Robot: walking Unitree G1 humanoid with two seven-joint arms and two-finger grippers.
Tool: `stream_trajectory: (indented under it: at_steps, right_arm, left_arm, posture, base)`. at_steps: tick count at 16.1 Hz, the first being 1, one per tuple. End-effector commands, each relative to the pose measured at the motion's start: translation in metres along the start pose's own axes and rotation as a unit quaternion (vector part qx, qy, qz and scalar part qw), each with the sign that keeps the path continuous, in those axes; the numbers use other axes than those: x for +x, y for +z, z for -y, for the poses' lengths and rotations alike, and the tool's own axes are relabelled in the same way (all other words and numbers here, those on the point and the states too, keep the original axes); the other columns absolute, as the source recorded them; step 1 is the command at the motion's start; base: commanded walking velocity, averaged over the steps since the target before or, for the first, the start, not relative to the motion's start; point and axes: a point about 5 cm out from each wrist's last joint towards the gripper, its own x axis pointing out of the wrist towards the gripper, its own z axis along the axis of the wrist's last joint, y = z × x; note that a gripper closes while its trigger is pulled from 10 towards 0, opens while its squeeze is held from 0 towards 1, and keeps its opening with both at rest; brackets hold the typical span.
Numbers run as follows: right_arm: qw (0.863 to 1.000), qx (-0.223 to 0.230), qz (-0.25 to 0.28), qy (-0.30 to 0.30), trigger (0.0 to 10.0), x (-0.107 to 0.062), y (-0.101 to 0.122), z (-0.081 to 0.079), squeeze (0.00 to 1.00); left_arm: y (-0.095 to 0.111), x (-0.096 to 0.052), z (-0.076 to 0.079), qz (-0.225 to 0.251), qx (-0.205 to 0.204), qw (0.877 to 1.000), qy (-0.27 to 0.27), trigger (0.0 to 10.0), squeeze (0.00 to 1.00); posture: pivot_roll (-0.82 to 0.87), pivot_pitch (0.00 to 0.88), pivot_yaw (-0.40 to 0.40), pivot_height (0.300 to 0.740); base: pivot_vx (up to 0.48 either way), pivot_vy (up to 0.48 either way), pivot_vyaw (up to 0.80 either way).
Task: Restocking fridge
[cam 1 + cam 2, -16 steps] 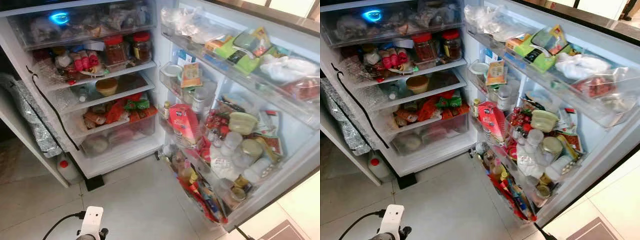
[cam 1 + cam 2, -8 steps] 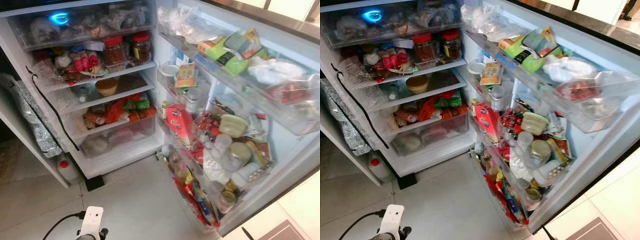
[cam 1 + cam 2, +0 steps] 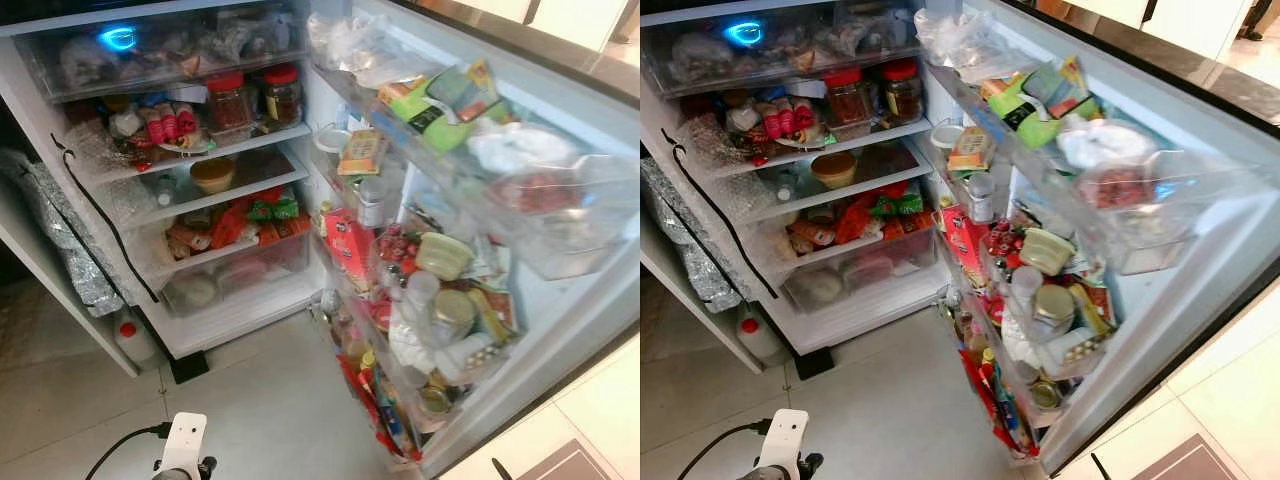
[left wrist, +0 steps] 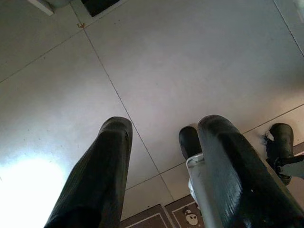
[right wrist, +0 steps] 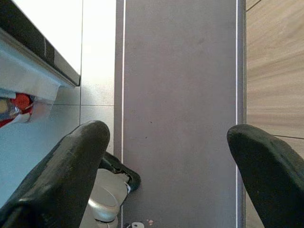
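Two open, empty grippers beside a fully stocked fridge (image 3: pixel 215 305) whose door is swinging shut.
Over the last second the door (image 3: pixel 540 330) and its loaded shelves have moved inward toward the cabinet, suggesting restocking is finishing. The left gripper (image 4: pixel 161 166) hangs over floor tiles (image 4: pixel 190 61); the right gripper (image 5: pixel 166 175), fingers wide apart, shows the door's lower edge, which the head views also show.

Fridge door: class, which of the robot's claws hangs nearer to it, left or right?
Right. The right claw hangs open beside the fridge door, by its lower edge; the left claw hangs open over bare floor, farther away.
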Motion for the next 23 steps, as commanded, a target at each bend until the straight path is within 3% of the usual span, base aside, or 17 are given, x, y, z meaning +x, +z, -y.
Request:
stream_trajectory:
  at_steps: [1,16,20,22,23]
  right_arm:
    - [1.000,0.013,0.001,-0.001,10.0,-0.001,-0.001,-0.002,0.00]
    - [1.000,-0.006,0.015,0.008,10.0,-0.001,0.002,-0.003,0.00]
    - [0.996,-0.032,0.024,0.074,10.0,0.000,0.005,-0.007,0.00]
    - [0.985,-0.099,0.044,0.133,10.0,0.000,0.010,-0.013,0.00]
    - [0.981,-0.110,0.046,0.150,10.0,0.000,0.011,-0.014,0.00]
  left_arm:
    - [-0.005,-0.001,-0.003,-0.011,0.010,1.000,0.002,10.0,0.00]
    - [-0.005,-0.001,-0.003,-0.013,0.013,1.000,0.001,10.0,0.00]
    - [-0.005,-0.001,-0.004,-0.016,0.015,1.000,0.001,10.0,0.00]
    - [-0.005,-0.001,-0.004,-0.016,0.015,1.000,0.000,10.0,0.00]
    - [-0.005,-0.001,-0.004,-0.016,0.016,1.000,0.000,10.0,0.00]
  posture:
    - [-0.17,0.000,0.013,0.740]
    - [-0.16,0.000,0.015,0.740]
    - [-0.17,0.000,0.015,0.740]
    - [-0.17,0.000,0.015,0.740]
    - [-0.17,0.000,0.015,0.740]
  base:
    - [0.000,0.000,0.00]
    - [0.000,0.000,0.00]
    - [0.000,0.000,0.00]
    - [0.000,0.000,0.00]
    - [0.000,0.000,0.00]
